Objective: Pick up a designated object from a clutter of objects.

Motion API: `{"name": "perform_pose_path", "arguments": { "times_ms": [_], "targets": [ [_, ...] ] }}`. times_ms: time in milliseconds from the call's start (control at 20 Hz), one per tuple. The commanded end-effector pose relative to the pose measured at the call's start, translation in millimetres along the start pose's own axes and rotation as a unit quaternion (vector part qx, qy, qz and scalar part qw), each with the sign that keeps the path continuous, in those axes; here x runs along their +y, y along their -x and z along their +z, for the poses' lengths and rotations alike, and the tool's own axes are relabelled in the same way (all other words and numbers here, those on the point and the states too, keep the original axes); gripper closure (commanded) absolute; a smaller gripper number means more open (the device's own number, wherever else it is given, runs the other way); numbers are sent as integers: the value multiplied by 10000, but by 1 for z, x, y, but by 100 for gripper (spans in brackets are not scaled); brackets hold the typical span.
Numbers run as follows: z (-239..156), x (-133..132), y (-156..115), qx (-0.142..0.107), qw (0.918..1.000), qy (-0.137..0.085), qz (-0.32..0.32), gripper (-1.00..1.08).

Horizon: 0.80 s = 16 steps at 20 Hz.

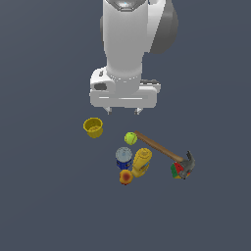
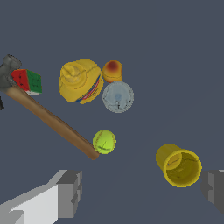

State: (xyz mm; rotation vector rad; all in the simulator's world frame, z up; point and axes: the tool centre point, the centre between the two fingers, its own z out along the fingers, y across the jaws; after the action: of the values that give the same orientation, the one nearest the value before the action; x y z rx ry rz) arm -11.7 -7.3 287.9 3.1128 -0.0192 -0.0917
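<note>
The yellow cup (image 1: 93,127) is seen empty just below the spread gripper (image 1: 122,111); the blue can (image 1: 123,158) is hemmed by mustard bottle (image 1: 141,162) and fruit (image 1: 126,177).

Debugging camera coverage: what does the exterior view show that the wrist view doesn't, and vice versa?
Exterior only: the white arm body above the gripper, plus the blue side and label of the can.
Wrist only: a more direct view down onto the can's silvery top.
Both: cup, tennis ball, hammer, mustard bottle, orange-red fruit, multicoloured cube, and open jaws holding nothing.
</note>
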Motion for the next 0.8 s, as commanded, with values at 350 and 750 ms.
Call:
{"name": "perform_pose_path", "arguments": {
  "times_ms": [350,750],
  "targets": [
    [7,1,-4,-2,10000,10,-86,-92],
    [40,0,-26,67,9982,-2,-596,-92]
  ]
}}
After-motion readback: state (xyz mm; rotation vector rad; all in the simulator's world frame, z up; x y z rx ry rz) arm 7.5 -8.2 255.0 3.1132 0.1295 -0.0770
